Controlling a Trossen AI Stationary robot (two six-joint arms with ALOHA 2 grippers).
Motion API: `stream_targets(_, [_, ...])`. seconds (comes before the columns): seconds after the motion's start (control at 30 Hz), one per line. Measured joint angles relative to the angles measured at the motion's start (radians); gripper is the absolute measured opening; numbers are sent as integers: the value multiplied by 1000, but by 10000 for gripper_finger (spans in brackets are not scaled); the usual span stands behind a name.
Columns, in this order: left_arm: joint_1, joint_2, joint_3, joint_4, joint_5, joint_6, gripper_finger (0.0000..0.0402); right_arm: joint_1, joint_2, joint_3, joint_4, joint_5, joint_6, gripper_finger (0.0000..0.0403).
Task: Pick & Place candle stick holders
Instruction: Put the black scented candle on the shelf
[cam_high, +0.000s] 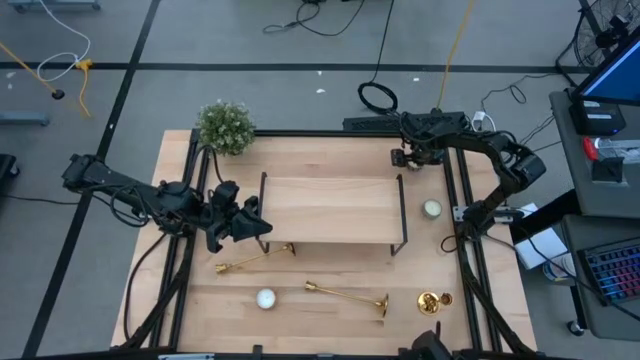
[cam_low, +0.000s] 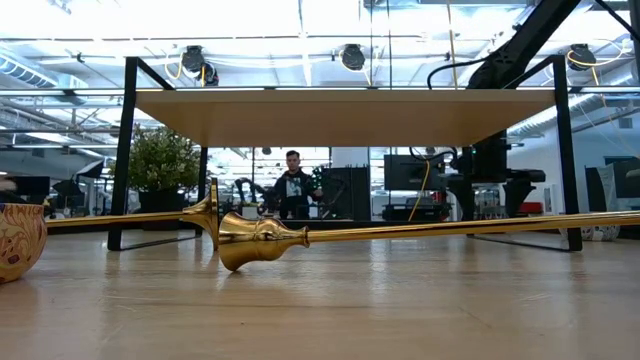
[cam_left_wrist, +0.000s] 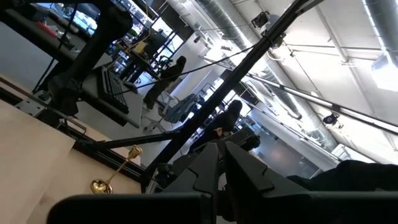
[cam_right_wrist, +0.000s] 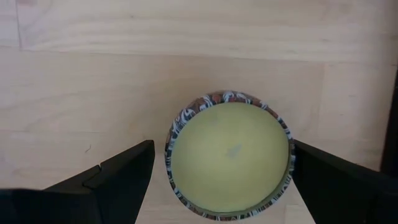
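Two gold candle stick holders lie on their sides on the table in front of the wooden shelf, one close to it, the other nearer the front. A third stands upright at the near right. My left gripper hovers shut and empty at the shelf's left end. My right gripper points down, open, beyond the shelf's far right corner. In the right wrist view its fingers stand either side of a yellowish candle in a patterned tin. My right gripper comes down from above with one finger on each side of the candle's tin, which sits flat on the table. A narrow gap shows at one finger; whether the other finger touches the rim I cannot tell.
A pale candle lies right of the shelf and a white one near the front. A potted plant stands at the far left corner. Black frame rails run along both table sides. A person is in the room beyond.
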Motion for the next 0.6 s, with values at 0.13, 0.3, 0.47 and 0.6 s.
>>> stream_targets(0.13, [0, 0, 0, 0, 0, 2, 31, 0, 0, 0, -19, 0, 9, 357])
stream_targets(0.3, [0, 0, 0, 0, 0, 3, 31, 0, 0, 0, -20, 0, 5, 357])
stream_targets(0.47, [0, 0, 0, 0, 0, 2, 31, 0, 0, 0, -12, 0, 5, 339])
stream_targets(0.6, [0, 0, 0, 0, 0, 1, 31, 0, 0, 0, -11, 0, 3, 307])
